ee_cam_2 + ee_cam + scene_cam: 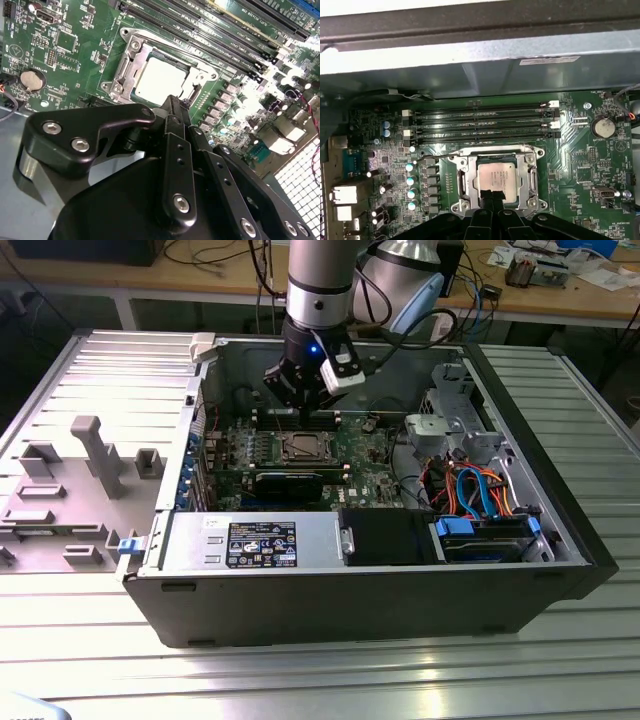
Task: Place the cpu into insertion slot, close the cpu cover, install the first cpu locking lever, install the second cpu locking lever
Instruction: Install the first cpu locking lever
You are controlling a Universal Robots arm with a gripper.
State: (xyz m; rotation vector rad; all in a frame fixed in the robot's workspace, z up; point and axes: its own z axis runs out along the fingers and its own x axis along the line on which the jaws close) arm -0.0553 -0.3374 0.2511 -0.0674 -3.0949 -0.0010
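While the black two-finger gripper [172, 107] hangs just above the socket with fingers pressed together and empty, the dull silver-grey square cpu [496, 181] already sits in the silver-rimmed square insertion slot [464, 184] directly below its tips. The thin silvery metal cpu cover [131, 60] looks down around the chip, as far as I can judge. Risk: tips dropping onto the chip top or frame edge could scrape or jam. Long dark memory slots [480, 125] lie just beyond; the grey case wall [480, 65] past them limits room.
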